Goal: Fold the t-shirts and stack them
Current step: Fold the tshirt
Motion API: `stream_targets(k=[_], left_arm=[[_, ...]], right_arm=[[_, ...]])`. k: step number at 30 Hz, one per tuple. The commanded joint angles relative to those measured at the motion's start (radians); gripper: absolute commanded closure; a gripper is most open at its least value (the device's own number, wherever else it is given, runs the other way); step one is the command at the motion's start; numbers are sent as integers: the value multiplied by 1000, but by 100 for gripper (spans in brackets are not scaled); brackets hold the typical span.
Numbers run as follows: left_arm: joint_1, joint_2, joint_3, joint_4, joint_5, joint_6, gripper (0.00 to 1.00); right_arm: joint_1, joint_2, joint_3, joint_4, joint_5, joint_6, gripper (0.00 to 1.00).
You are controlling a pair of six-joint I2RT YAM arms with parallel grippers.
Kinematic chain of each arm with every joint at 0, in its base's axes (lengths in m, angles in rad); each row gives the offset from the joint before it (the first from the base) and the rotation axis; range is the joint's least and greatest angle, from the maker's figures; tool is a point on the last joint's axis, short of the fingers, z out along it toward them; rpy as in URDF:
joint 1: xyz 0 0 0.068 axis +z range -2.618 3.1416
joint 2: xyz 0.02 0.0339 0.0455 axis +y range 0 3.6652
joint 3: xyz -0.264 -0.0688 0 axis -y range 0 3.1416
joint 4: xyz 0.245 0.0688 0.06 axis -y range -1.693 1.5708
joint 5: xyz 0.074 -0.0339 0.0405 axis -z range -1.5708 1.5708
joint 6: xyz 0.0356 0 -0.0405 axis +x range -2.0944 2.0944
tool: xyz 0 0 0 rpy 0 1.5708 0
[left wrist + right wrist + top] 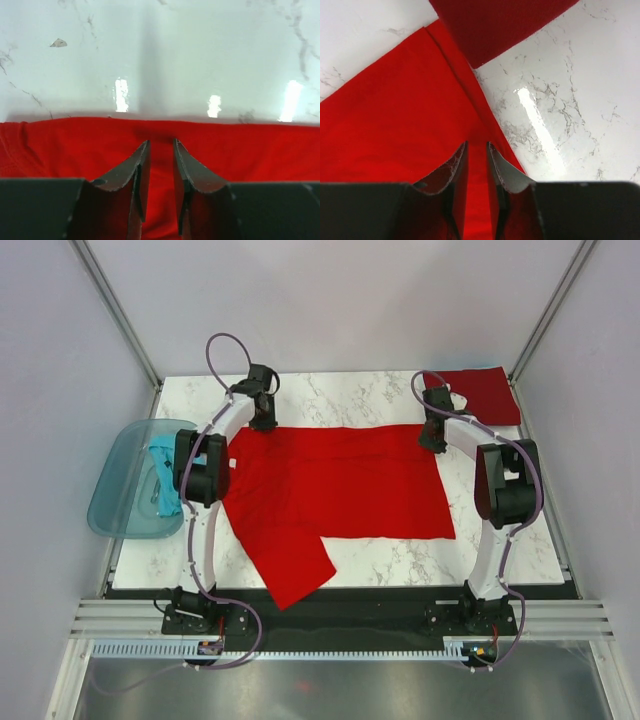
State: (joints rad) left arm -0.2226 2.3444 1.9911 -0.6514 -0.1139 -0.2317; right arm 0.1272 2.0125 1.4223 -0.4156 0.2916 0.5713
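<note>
A red t-shirt (340, 485) lies spread flat across the middle of the marble tabletop (400, 562). Its long far edge runs from left to right, and one part angles off at the near left and hangs over the tabletop's near edge. The left claw (263, 422) is down at the far left stretch of that edge. In the left wrist view its fingers (137, 165) stand close together just inside the hem, with a narrow strip of red cloth between them, so it appears slightly open over the shirt. Bare, glossy marble lies beyond. The right claw (432, 440) is down at the shirt's far right corner. In the right wrist view its fingers (454, 167) are likewise drawn close with red cloth between them, and it seems to be slightly open over the shirt beside its side edge. A folded shirt (487, 392) in darker red lies in the far right corner of the tabletop. Its near corner lies close to the spread shirt's edge in the right wrist view, though whether they touch cannot be told. Off the tabletop's left side sits a clear bluish bin (108, 495) with a teal cloth (163, 480) crumpled inside it.
</note>
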Motion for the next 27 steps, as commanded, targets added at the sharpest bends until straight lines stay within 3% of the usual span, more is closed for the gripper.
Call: stream_targets(k=[1, 19, 27], left_arm=[[17, 39, 52, 7, -61, -15, 68], [68, 85, 110, -51, -72, -15, 64], [65, -14, 176, -47, 32, -31, 64]], right_arm=[[5, 12, 18, 1, 58, -14, 72], [5, 22, 6, 15, 93, -57, 73], [12, -47, 56, 9, 18, -57, 74]])
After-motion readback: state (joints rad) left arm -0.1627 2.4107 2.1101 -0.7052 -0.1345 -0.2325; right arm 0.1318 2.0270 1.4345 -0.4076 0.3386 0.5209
